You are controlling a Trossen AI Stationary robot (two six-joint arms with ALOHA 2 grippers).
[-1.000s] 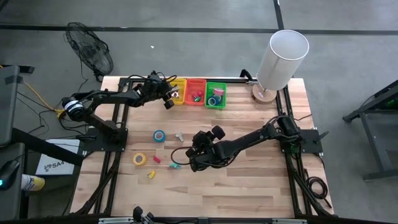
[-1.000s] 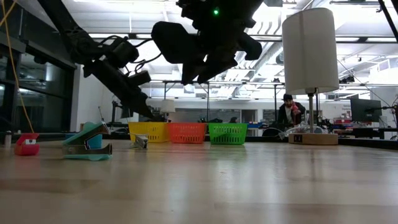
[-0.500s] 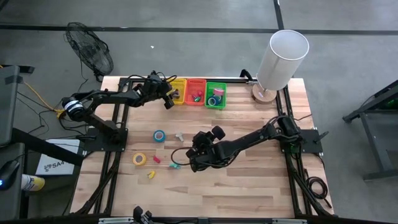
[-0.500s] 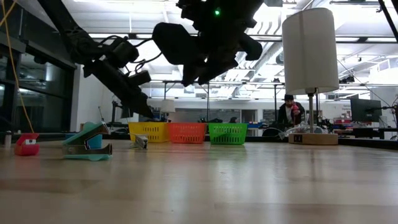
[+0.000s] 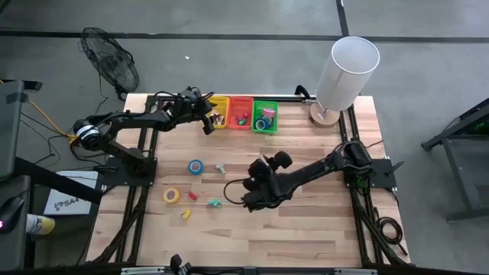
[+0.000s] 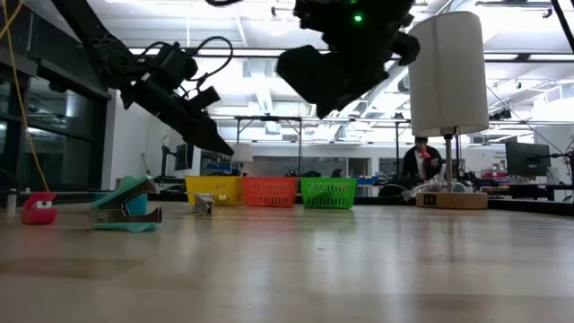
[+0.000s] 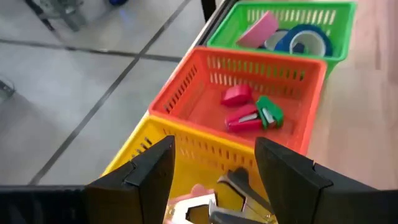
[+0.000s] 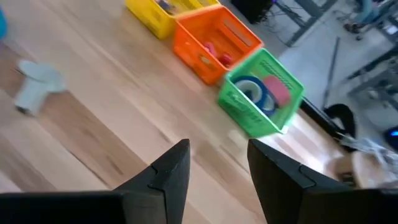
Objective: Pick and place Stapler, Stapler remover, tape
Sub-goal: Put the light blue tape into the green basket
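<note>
- Your left pincer (image 5: 208, 122) hangs over the yellow basket (image 5: 219, 113) at the desk's far edge, fingers (image 7: 152, 171) spread apart and gripping nothing; in its wrist view, metal-jawed staple removers lie in the basket right below.
- Your right pincer (image 5: 252, 195) sits raised over the middle of the desk (image 5: 306, 221). Its fingers (image 8: 168, 174) stand parted with nothing between them.
- The three baskets stand in a row along the far edge, touching: yellow, then orange (image 5: 241, 112), then green (image 5: 265, 116).
- The orange basket holds pink and green staplers.
- The green basket holds a pink tape (image 7: 258, 29) and a blue tape (image 7: 305, 38).
- Another blue tape (image 5: 196, 166) lies flat on the desk left of centre, with a small grey piece (image 5: 221, 166) just beside it.
- A yellow tape (image 5: 171, 195) lies nearer the left front, well apart from the baskets.
- Near it you have a small pink item (image 5: 192, 195), a small yellow item (image 5: 185, 215) and a teal remover (image 5: 215, 203), the last near the right pincer.
- A white lamp (image 5: 344, 72) stands at the far right corner.
- A person (image 6: 418, 161) sits in the room beyond the desk.
</note>
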